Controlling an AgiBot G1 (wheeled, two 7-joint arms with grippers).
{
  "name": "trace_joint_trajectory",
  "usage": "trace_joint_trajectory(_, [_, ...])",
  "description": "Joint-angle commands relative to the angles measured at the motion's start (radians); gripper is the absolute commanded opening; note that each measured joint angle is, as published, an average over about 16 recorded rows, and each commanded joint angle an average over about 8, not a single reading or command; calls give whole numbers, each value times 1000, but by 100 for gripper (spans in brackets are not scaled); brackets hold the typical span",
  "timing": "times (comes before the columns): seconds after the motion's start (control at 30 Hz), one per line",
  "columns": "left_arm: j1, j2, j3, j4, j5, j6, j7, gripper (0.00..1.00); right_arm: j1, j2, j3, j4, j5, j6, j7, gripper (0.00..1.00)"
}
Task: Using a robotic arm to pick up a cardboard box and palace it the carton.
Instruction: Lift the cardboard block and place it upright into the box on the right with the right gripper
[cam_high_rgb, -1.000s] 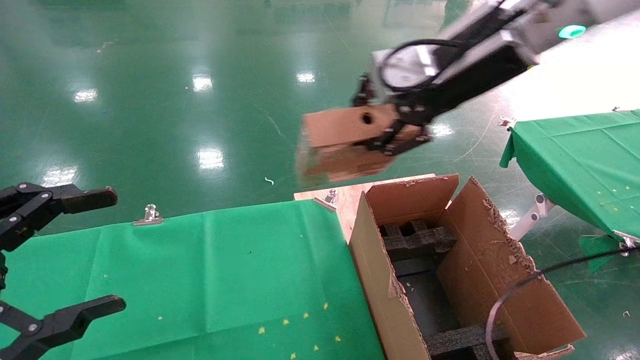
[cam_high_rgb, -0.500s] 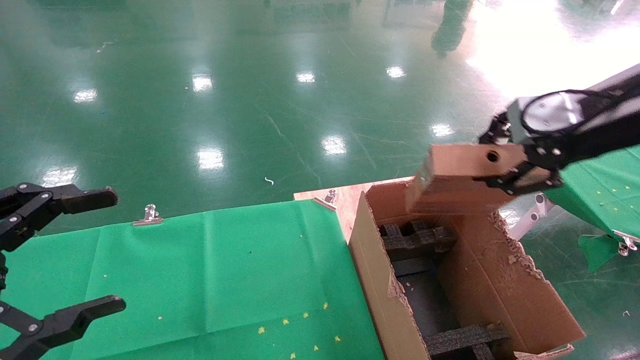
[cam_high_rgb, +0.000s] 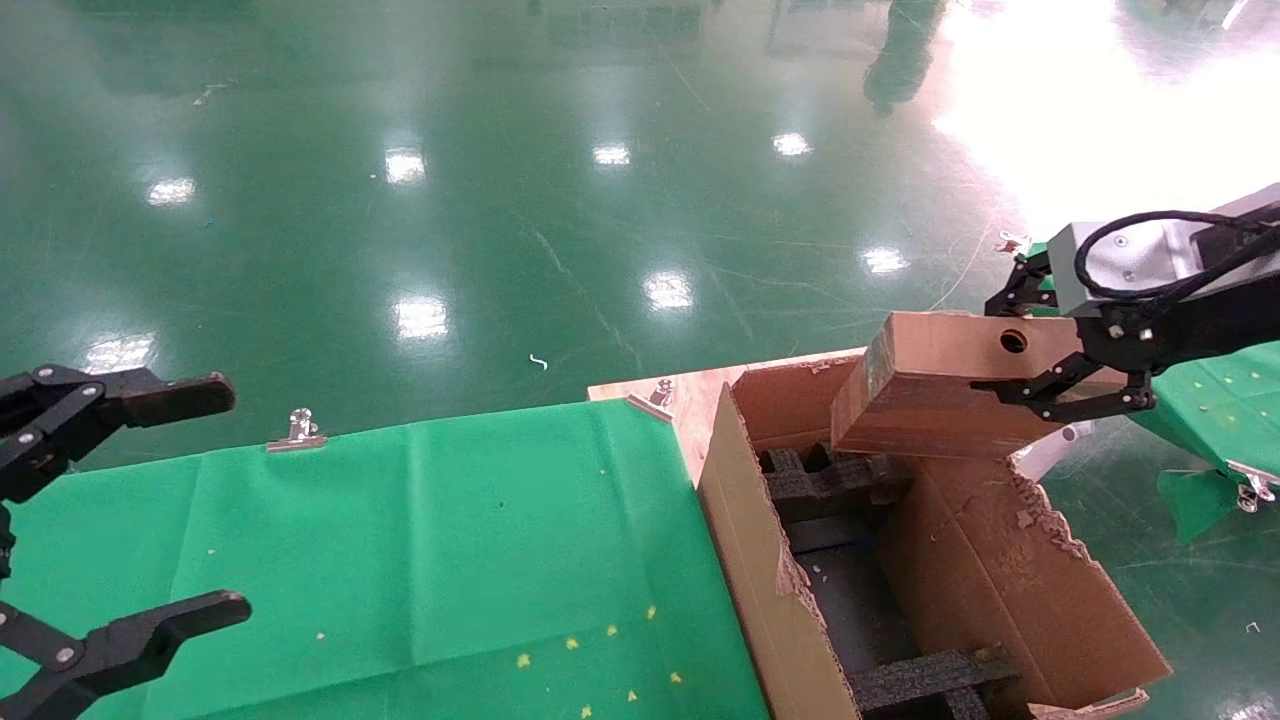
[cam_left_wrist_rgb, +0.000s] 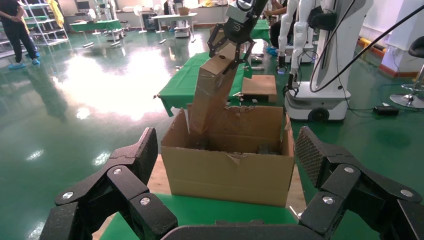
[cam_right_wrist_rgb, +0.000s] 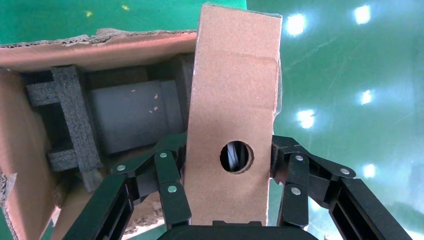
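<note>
The right arm reaches in from the right side of the head view, its black wrist pointing steeply down and tilted toward the robot's left, a silver camera box and a looped black cable riding on top of it. Its right end effector is clamped on the cardboard box, one finger on each long side near the end that has a round hole. The box hangs in the air above the far right corner of the carton, tilted with its free end lower and reaching in over the opening; from the left wrist view it slopes steeply down into the carton's mouth, its lower end at about the level of the ragged flaps. Whether it touches the flap there, I cannot tell. Black foam blocks sit inside the carton, below the box. The carton stands against the right edge of the desk, which is covered in green cloth. The left end effector is parked over the desk's left end, its fingers spread wide with nothing between them.
</note>
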Motion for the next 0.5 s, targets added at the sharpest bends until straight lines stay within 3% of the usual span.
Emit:
trace_joint_trajectory(0.03, [0,0,0,0,0,0,0,100,0,-2,1,0,1,0,-1,0])
trace_joint_trajectory(0.3, [0,0,0,0,0,0,0,100,-14,-9,-7,-17,-9,17,46,0])
trace_joint_trajectory(0.5, [0,0,0,0,0,0,0,100,-42,-16,-39,-51,-60,78,259,0])
